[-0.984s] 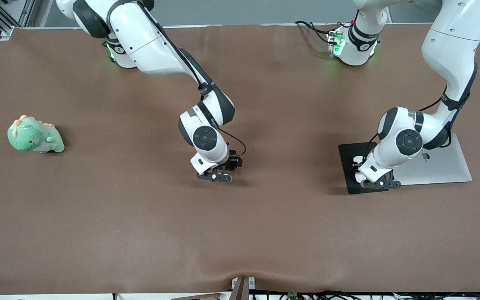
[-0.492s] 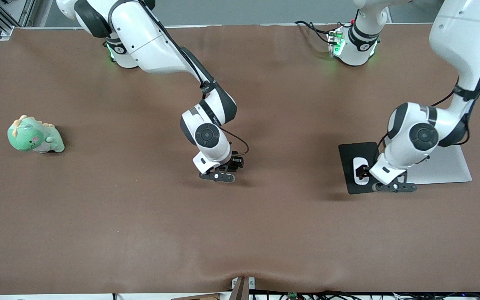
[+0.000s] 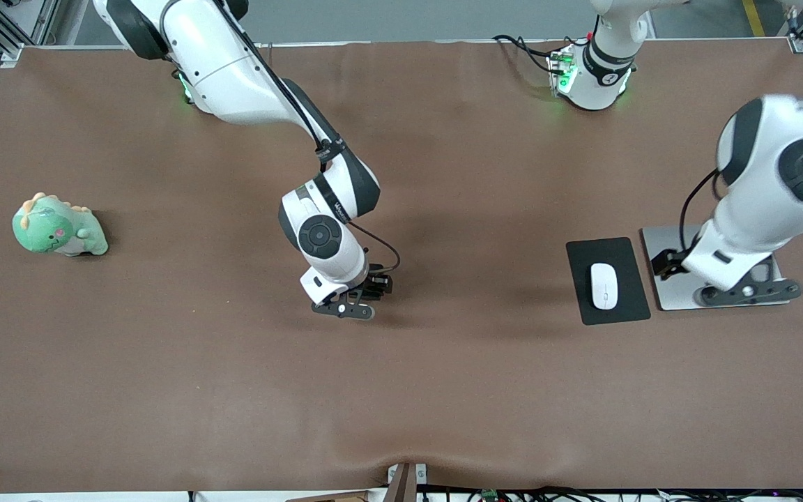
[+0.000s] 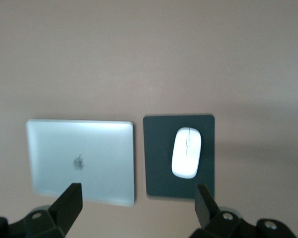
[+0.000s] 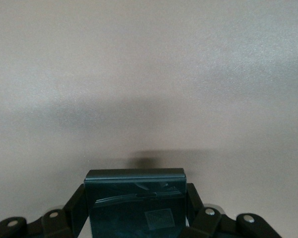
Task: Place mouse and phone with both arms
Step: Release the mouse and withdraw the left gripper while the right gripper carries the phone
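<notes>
Brown bench (image 3: 164, 390), plush dino (image 3: 58, 226) off toward the right arm's end. Mouse (image 3: 603, 285) already parked on the black pad (image 3: 614, 307) beside the silver laptop (image 4: 79, 161), presumably its spot. Left hand (image 3: 750, 293) up over the laptop, fingers (image 4: 69, 201) spread wide, nothing in them. Right hand (image 3: 346, 307) low over mid-bench, wrist angled down, clamped on the phone (image 5: 135, 198), probably ready for placing.

Both arms bent down over the table, one gripper spread, one clamped.

The left gripper (image 3: 746, 293) hangs raised, fingers (image 4: 69, 201) wide apart and empty, wrist angled downward. The right gripper (image 3: 346, 307) sits low at mid-table, elbow bent, its fingers (image 5: 74, 210) clamped on the phone (image 5: 135, 203).
</notes>
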Motion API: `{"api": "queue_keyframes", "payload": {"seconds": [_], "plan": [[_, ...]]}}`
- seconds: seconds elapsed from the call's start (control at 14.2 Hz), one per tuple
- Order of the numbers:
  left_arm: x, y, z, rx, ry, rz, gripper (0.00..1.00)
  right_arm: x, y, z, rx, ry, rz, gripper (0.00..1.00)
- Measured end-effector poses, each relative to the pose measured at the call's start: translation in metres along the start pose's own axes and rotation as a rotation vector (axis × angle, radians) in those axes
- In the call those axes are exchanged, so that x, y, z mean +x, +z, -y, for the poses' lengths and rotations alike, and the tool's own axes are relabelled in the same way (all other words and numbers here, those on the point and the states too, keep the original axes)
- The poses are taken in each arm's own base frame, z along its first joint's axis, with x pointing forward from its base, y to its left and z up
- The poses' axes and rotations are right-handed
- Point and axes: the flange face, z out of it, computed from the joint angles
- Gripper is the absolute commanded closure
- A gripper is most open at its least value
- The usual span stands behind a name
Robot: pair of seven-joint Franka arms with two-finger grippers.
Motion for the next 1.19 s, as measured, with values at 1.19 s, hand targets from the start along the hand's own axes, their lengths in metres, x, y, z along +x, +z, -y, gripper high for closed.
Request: {"api": "queue_keyframes", "payload": {"seconds": [1.19], "plan": [[-0.081, -0.129, 0.047, -0.142, -0.014, -0.005, 0.00, 0.054, -0.113, -0.409, -0.010, 0.005, 0.202, 0.88]]}}
